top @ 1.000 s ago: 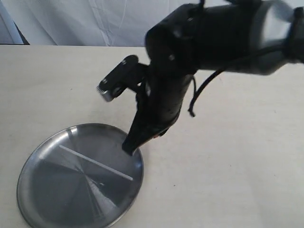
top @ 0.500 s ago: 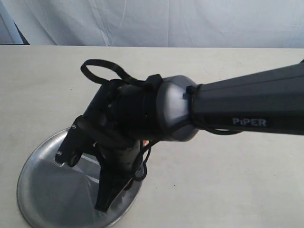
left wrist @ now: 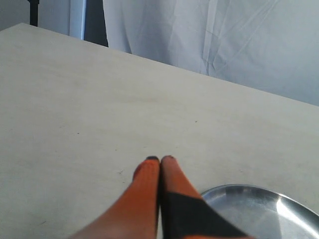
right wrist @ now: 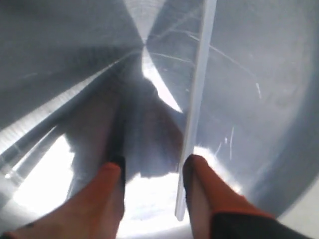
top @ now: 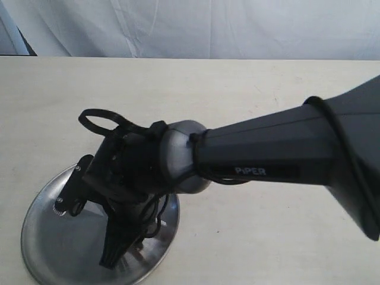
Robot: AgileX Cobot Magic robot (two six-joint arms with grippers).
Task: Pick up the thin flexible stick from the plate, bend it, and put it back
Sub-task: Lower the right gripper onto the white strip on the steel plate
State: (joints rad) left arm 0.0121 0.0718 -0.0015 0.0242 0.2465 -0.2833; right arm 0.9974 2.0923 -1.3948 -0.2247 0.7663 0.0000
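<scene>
The shiny steel plate [top: 41, 237] lies at the table's front left, and my right arm covers much of it in the exterior view. There my right gripper [top: 116, 255] points down into the dish. In the right wrist view the right gripper [right wrist: 152, 172] is open just above the plate [right wrist: 259, 74]. The thin whitish stick [right wrist: 197, 94] lies on the metal, its near end between the orange fingers, close against one finger [right wrist: 199, 184]. The stick is mostly hidden in the exterior view. My left gripper [left wrist: 160, 159] is shut and empty over bare table, beside the plate's rim [left wrist: 249, 191].
A white cloth backdrop [top: 196, 27] hangs behind the beige table [top: 267, 237]. The long black right arm [top: 279, 160] stretches across the table from the right. A dark stand [left wrist: 34, 10] is at the far table corner in the left wrist view.
My right arm swung left and lowered over the plate, and its gripper went from the plate's far rim down into the dish, covering most of the stick in the exterior view.
</scene>
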